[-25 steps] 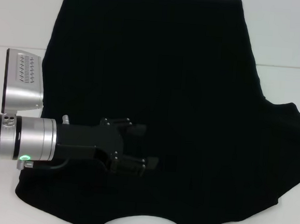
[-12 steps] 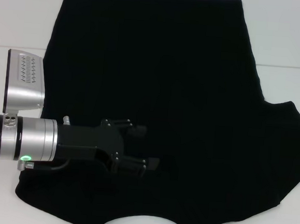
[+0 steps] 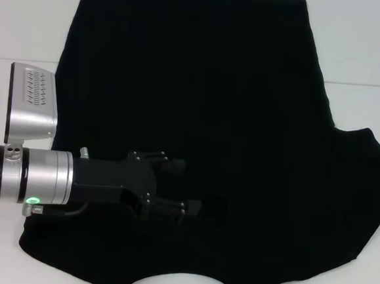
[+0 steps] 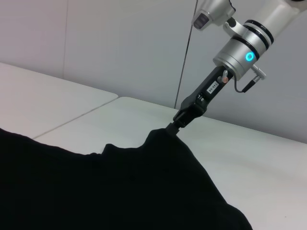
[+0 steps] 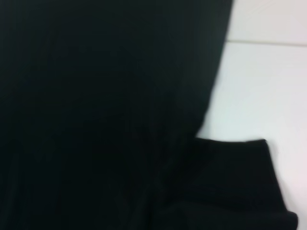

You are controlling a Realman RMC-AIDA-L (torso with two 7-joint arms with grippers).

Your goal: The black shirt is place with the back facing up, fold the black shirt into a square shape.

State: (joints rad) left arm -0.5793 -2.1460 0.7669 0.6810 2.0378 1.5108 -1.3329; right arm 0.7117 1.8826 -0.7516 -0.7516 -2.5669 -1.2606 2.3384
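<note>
My left gripper, fingers spread wide, hovers over the black shirt lying flat beneath. My right gripper pinches the right sleeve, at its tip.

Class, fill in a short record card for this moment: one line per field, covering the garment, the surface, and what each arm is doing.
Garment: black shirt, spread nearly flat, plain side up, no lettering visible
Surface: white table
Left gripper: open, over the shirt's near left part
Right gripper: at the right sleeve tip, which is raised into a peak; fingers hidden by cloth
Left sleeve: already folded in over the body
Fold progress: not yet a square
</note>
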